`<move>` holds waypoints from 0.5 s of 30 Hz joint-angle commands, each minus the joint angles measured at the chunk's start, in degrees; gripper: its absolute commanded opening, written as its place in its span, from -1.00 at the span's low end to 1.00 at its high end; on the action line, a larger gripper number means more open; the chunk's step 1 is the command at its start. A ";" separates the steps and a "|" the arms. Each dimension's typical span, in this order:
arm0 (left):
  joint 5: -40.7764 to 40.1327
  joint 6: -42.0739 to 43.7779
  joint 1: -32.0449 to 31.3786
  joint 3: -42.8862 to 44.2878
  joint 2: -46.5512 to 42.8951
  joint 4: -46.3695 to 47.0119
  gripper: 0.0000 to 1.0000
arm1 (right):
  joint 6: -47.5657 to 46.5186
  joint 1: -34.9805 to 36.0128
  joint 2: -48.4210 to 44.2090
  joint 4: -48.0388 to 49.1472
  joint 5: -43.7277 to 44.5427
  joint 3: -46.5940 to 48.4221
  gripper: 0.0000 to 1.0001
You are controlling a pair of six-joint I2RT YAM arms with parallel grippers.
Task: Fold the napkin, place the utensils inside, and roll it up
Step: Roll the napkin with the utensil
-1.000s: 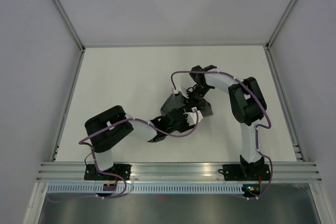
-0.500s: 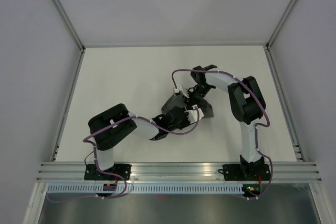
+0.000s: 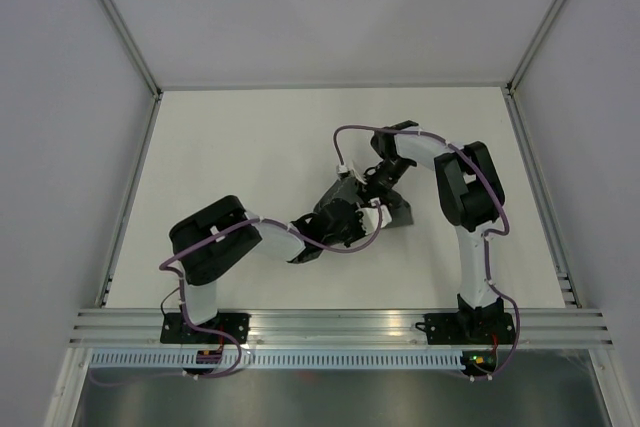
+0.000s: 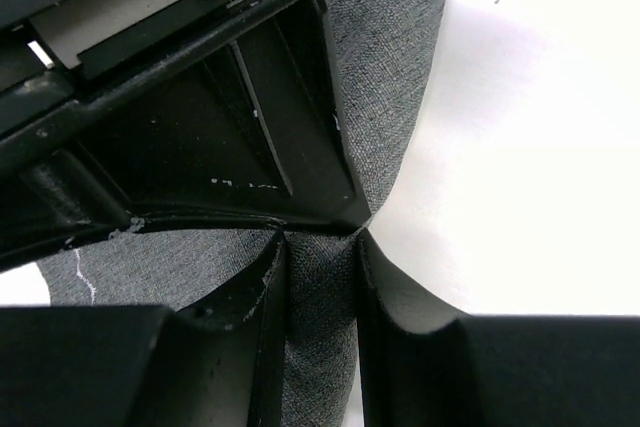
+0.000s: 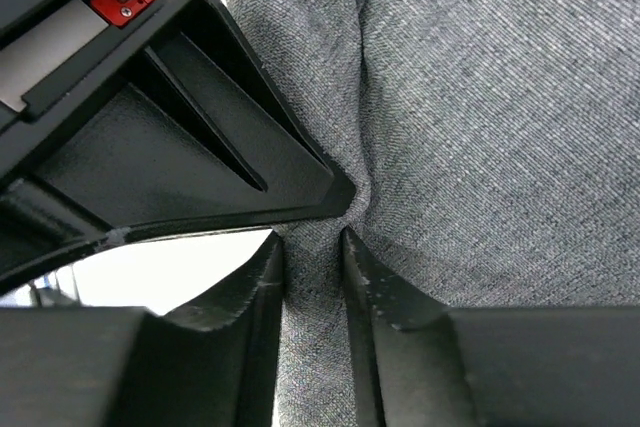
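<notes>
Found napkin (image 5: 480, 97) pinched by left gripper (image 4: 318, 247) at 7 o'clock and right gripper (image 5: 312, 242) at 1 o'clock; recommend lifting evenly, cloth taut.

left gripper (image 4: 318, 247), right gripper (image 5: 312, 247) — pinching napkin (image 5: 480, 127)

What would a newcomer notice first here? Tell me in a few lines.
A bunched dark grey napkin sits in the middle of the white table, and both robot arms crowd onto it there. Up close, the left gripper and the right gripper each pinch a fold of the cloth.
</notes>
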 commanded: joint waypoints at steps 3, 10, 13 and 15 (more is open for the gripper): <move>9.37 -5.57 1.15 0.51 3.34 -7.37 -0.95 | -3.14 -3.62 1.77 -4.24 -0.39 2.32 -0.20; 14.65 -7.24 2.56 2.45 4.49 -11.15 -0.95 | -2.78 -8.02 -1.83 -8.10 -7.34 6.63 0.02; 16.66 -7.77 2.91 3.24 4.93 -12.82 -0.95 | -1.91 -9.33 -3.14 -9.33 -9.72 7.78 0.04; 18.25 -8.73 3.35 3.85 5.10 -14.22 -0.95 | -1.11 -11.00 -4.03 -8.46 -10.86 7.78 0.04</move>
